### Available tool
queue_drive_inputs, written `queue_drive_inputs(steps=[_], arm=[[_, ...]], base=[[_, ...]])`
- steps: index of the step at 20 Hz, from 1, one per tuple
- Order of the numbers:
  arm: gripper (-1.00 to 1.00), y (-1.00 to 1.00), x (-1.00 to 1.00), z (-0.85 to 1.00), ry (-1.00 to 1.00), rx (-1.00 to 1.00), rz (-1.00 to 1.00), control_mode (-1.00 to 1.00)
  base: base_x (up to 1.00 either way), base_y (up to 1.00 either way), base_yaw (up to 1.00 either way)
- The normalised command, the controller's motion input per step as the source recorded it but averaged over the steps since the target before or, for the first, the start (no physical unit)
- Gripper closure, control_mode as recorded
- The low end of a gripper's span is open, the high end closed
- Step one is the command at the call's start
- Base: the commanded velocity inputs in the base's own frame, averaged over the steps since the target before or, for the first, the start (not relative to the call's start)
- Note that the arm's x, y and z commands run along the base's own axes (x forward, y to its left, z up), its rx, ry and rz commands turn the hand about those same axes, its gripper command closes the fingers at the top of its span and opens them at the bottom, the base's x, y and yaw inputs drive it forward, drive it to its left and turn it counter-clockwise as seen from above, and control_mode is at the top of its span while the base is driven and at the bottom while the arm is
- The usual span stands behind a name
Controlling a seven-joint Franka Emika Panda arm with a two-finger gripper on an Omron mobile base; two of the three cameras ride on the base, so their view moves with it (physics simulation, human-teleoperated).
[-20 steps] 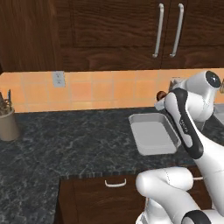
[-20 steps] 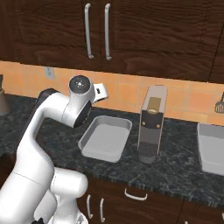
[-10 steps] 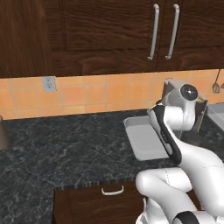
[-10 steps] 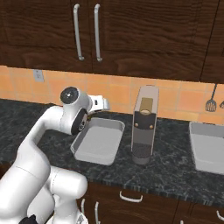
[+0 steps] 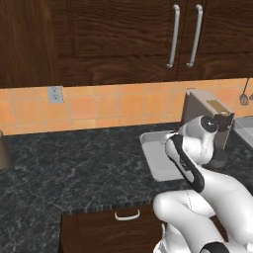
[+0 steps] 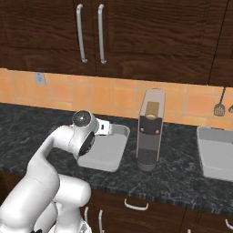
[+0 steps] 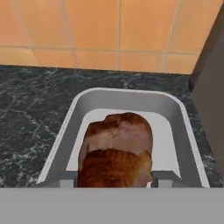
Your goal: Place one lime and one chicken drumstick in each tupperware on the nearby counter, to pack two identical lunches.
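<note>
Setting: a rendered home kitchen. Indicators: a dark marbled stone counter [image 6: 191, 182] over wood drawers [image 5: 106, 230] with curved silver handles, dark upper cabinets [image 6: 136, 36] with bar handles, an orange tile backsplash [image 5: 108, 108] with a wall outlet [image 5: 55, 94], a coffee machine [image 6: 150, 129], and a hanging spatula [image 6: 220, 104].

Even, soft rendered light is falling across all three views, with no clear source and no glare. The dark cabinets [image 5: 118, 39] are staying dim while the orange tiles [image 6: 113, 98] are glowing warmly. Only faint shading is showing inside the tupperware [image 7: 175, 109]. Edges are looking slightly jagged; the drumstick [image 7: 116, 151] is appearing soft, low-detail.
</note>
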Motion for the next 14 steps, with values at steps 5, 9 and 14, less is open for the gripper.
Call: queue_drive_inputs(steps=[5, 9, 14], arm=[[1.00, 0.38, 0.11, -0.49, 0.15, 0.00, 0.06, -1.00], [1.00, 0.29, 0.16, -0.29, 0.16, 0.00, 0.00, -1.00], [1.00, -0.05, 0.22, -0.24, 0.02, 0.00, 0.00, -1.00]], base=[[0.00, 0.00, 0.00], [0.00, 0.00, 0.00], [0.00, 0.00, 0.00]])
